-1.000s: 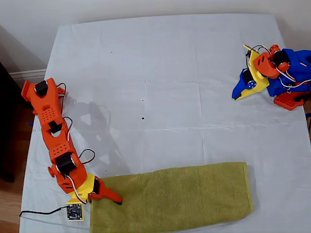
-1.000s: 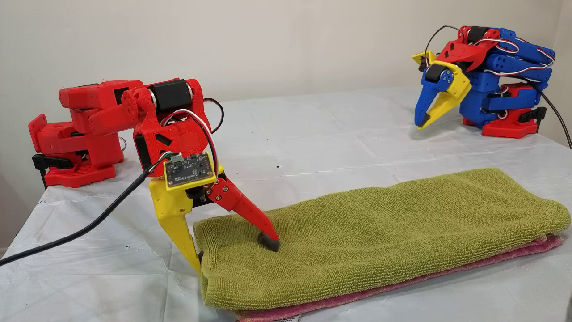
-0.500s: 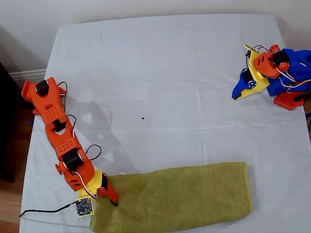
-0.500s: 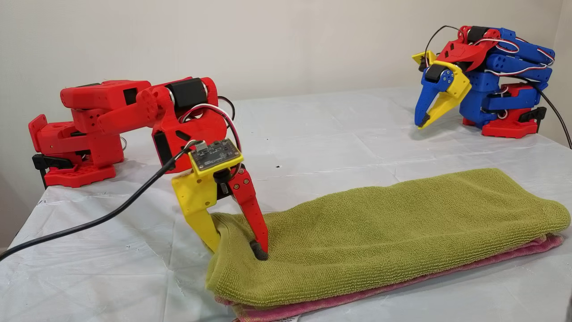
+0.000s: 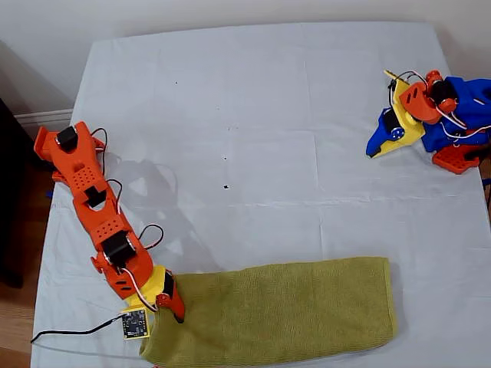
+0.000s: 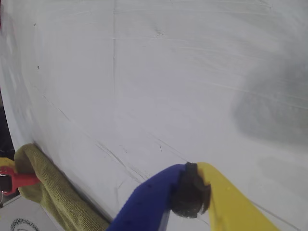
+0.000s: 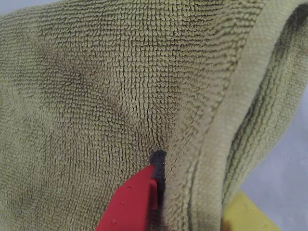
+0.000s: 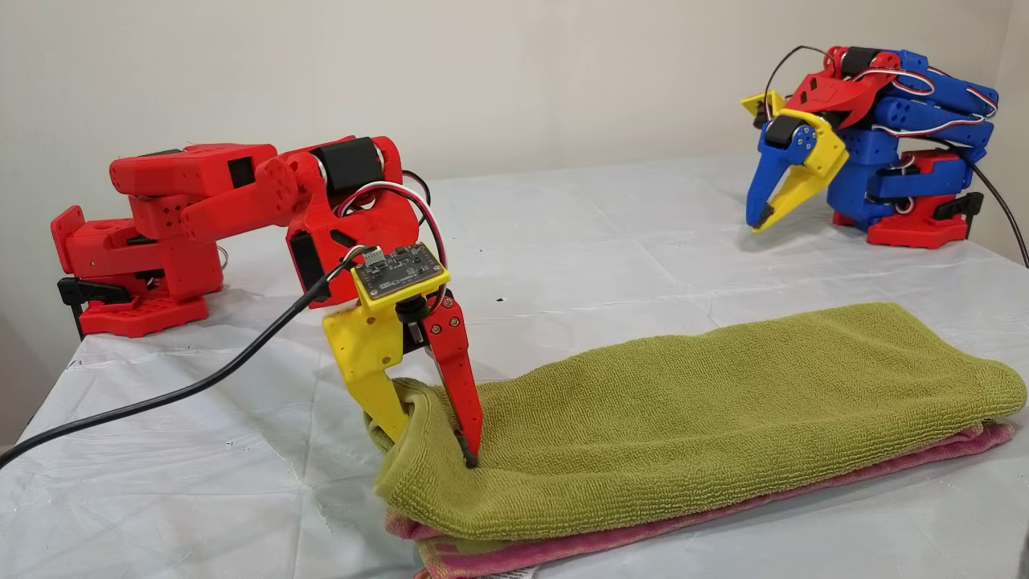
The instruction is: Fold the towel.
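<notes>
The towel (image 8: pixel 707 418) lies folded into a long strip; my second hand (image 8: pixel 430 442) pinches its end, the crosswise fold not yet made.

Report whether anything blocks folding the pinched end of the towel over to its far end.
Nothing visible does. My second gripper is shut on the towel at its end; the towel top and the white sheet beside it show nothing lying on them. My first gripper hangs far off.

home room, sheet-covered table (image 5: pixel 253 115), skirting board (image 5: pixel 42 119)
</notes>
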